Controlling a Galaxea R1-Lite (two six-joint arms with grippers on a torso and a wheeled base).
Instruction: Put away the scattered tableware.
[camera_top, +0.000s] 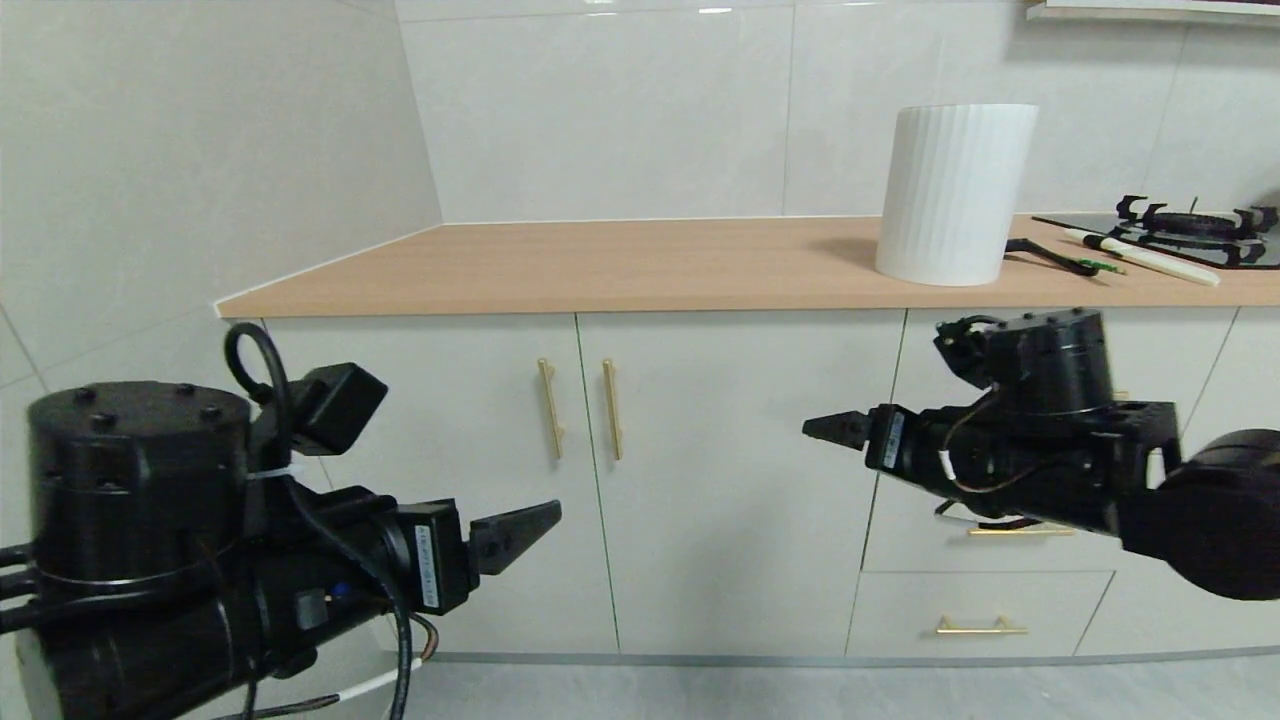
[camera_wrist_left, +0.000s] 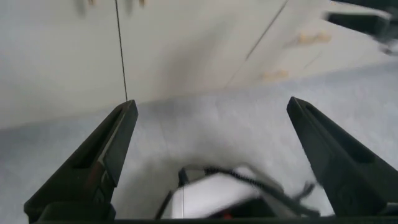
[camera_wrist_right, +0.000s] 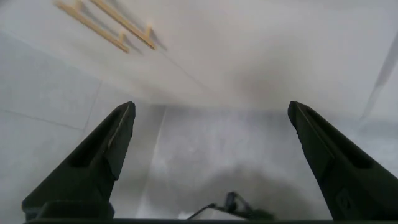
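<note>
The left gripper (camera_top: 530, 525) is held wide open, and nothing is gripped between its two dark fingers (camera_wrist_left: 99, 155). The right gripper (camera_top: 830, 428) is likewise spread wide and is empty. Both grippers are positioned in front of the cabinet fronts, below the level of the countertop (camera_top: 600, 265). Their fingertips are pointed toward each other, and the two are held well apart.

A white ribbed container (camera_top: 955, 195) is stood upright on the countertop, above the right gripper and well clear of it. Just beside the container, on the side away from the left gripper, a black-handled utensil (camera_top: 1050, 255) is laid flat on the countertop. A long white utensil (camera_top: 1150, 258) is laid a little beyond it, at the near edge of the gas hob (camera_top: 1200, 225). The exact type of each utensil cannot be determined. All three items are located higher than both grippers and far from the left gripper.

Two cabinet doors with vertical gold handles (camera_top: 580, 408) are located between the grippers, behind them. A drawer (camera_top: 980, 610) with a horizontal gold pull is located below the right gripper.

In the left wrist view, the floor (camera_wrist_left: 205, 143) and the cabinet base are seen between the open fingers. In the right wrist view, the gold handles and the floor are seen beyond the open gripper (camera_wrist_right: 211, 112).
</note>
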